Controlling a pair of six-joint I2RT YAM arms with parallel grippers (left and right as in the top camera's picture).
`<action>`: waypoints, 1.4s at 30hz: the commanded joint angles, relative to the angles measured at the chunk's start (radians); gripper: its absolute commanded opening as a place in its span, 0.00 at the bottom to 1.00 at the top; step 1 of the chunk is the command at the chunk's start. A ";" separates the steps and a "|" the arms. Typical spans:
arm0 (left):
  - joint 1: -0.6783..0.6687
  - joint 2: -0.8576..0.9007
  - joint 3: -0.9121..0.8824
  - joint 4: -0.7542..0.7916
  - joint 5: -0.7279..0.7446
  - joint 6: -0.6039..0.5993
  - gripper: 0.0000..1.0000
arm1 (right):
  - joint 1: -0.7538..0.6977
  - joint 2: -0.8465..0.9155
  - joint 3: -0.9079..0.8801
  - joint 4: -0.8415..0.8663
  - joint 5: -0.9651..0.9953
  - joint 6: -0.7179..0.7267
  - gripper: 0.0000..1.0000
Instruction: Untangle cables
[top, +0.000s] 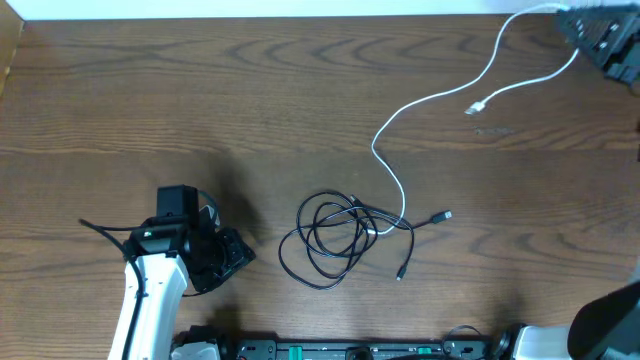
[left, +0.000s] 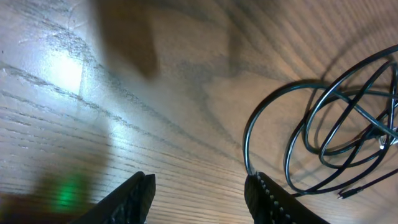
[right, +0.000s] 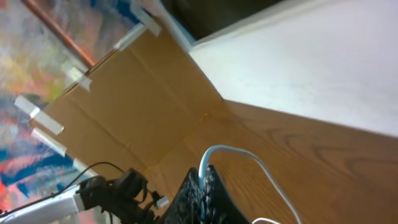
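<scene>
So, the right claw (top: 592, 32) up at 2 o'clock is pinched tight on the white cable (top: 377, 145), which trails down into the tangle of black cables (top: 330, 240) sitting around 6 o'clock on the table (top: 200, 100). Meanwhile the left claw (top: 235, 255) at 8 o'clock has its jaws apart, holding nothing, near the black loops
</scene>
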 joint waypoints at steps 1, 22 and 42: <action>0.002 0.008 -0.002 0.001 0.004 -0.005 0.52 | 0.000 0.028 -0.068 0.003 0.062 -0.072 0.01; 0.002 0.008 -0.002 0.011 -0.076 -0.005 0.52 | 0.023 0.188 -0.178 -0.702 0.777 -0.647 0.01; 0.002 0.008 -0.002 0.011 -0.075 -0.005 0.52 | 0.032 0.188 -0.177 -0.885 1.381 -0.779 0.62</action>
